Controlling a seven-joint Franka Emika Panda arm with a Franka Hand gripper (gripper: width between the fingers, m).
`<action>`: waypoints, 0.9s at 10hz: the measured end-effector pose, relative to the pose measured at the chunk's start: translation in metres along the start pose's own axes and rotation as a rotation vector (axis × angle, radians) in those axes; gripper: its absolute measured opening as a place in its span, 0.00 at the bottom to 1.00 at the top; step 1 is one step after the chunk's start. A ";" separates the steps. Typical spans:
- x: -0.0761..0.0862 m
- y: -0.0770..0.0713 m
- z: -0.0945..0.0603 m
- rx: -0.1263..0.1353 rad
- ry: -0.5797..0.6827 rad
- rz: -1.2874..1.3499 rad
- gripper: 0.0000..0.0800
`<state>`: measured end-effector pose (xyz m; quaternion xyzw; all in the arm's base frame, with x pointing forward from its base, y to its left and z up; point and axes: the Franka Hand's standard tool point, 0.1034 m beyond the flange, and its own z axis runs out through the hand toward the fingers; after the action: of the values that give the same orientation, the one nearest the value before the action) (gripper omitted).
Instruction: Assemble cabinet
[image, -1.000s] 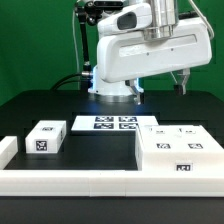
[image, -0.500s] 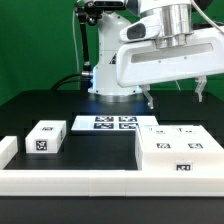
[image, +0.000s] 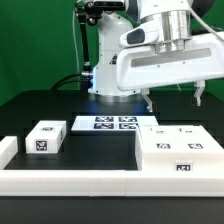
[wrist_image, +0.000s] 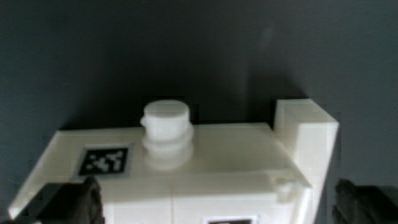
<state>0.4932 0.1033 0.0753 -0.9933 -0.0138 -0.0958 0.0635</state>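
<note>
Two jaws are standing wide apart, gripping nothing, hanging above the cabinet (image: 180, 150); the wrist view is cutting off part of it and blurring its tag (wrist_image: 107, 160).

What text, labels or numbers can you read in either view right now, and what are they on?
No readable words, numbers or brand names in either view.
There are only square black-and-white tags, which carry no letters: on the cabinet, on the marker board and on the small white block.
The wrist view shows one more tag marker on a white part; it is blurred.
</note>
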 end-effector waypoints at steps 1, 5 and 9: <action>-0.002 0.009 0.001 -0.010 -0.007 -0.007 0.81; 0.005 0.011 0.000 0.003 0.253 0.006 0.81; 0.000 0.008 0.006 -0.024 0.238 0.065 0.81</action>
<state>0.4949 0.0963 0.0685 -0.9755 0.0270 -0.2113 0.0558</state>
